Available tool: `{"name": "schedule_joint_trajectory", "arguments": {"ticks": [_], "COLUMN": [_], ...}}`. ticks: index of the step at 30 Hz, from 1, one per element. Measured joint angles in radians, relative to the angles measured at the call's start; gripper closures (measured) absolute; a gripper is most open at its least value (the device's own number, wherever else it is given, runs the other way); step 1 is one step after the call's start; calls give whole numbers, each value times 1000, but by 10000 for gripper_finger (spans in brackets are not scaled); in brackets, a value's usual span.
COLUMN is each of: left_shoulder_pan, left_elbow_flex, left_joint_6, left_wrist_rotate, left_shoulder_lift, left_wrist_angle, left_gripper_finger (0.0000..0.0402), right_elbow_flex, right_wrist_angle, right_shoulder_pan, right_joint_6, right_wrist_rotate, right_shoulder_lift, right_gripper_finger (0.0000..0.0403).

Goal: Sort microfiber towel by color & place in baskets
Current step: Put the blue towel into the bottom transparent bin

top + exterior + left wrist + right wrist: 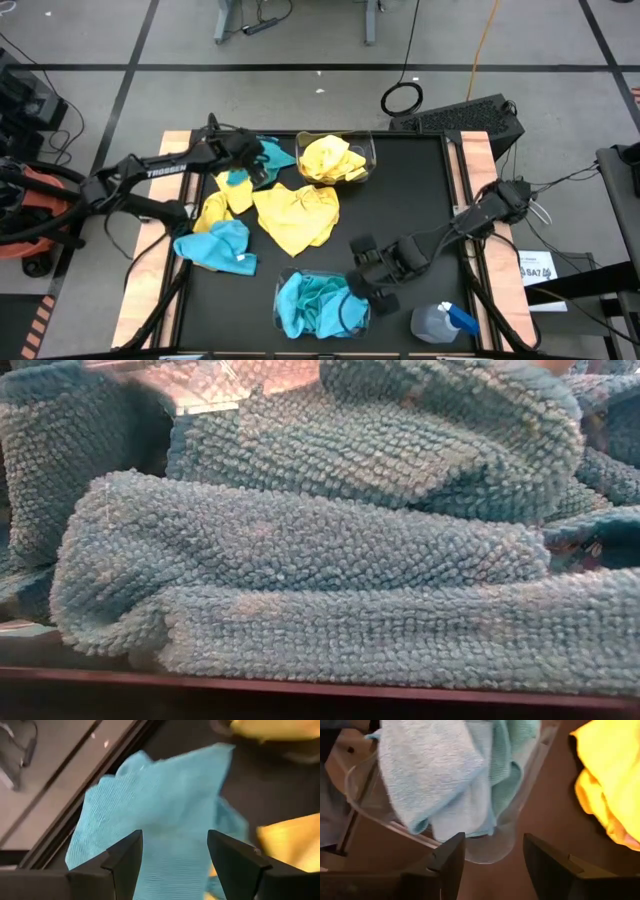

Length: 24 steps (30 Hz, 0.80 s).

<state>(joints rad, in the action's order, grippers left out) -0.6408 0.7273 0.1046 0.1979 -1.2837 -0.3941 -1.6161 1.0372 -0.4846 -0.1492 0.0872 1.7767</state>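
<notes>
Several towels lie on the black mat. My left gripper is open above a turquoise towel at the mat's far left. Beside it stands a clear basket holding yellow towels. A large yellow towel, a smaller yellow one and a turquoise one lie loose in the middle. The near basket holds turquoise towels. My right gripper is open just right of it.
A clear spray bottle with a blue trigger stands at the mat's near right corner. A turquoise towel lies under the left gripper. Wooden table edges flank the mat. Bare mat shows on the right side.
</notes>
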Motion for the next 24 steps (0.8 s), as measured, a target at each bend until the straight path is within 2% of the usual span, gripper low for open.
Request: {"name": "schedule_joint_trajectory", "arguments": {"ticks": [5,10,13,18,19,24], "left_shoulder_pan": [-102,-147,-151,-149,-149,-140], "left_elbow_flex": [0,0,0,0,0,1], "left_joint_6": [7,7,8,14,13,9], "left_wrist_rotate": [-60,-65,-65,-127,-134,-142], "left_shoulder_lift": [-82,-150,-167,-160,-152,-100], "left_wrist_angle": [35,79,86,85,84,75], "left_gripper_finger": [171,180,225,369,383,394], "right_elbow_flex": [52,108,134,149,149,149], "right_wrist_angle": [-38,-64,-85,-107,-108,-108], "right_shoulder_pan": [-32,-34,-34,-34,-35,-35], "right_joint_6": [-21,-52,-57,-57,-57,-56], "right_wrist_rotate": [44,44,45,44,43,43], "right_shoulder_lift": [0,2,2,2,2,2], "right_gripper_finger": [211,211,211,211,211,211]}}
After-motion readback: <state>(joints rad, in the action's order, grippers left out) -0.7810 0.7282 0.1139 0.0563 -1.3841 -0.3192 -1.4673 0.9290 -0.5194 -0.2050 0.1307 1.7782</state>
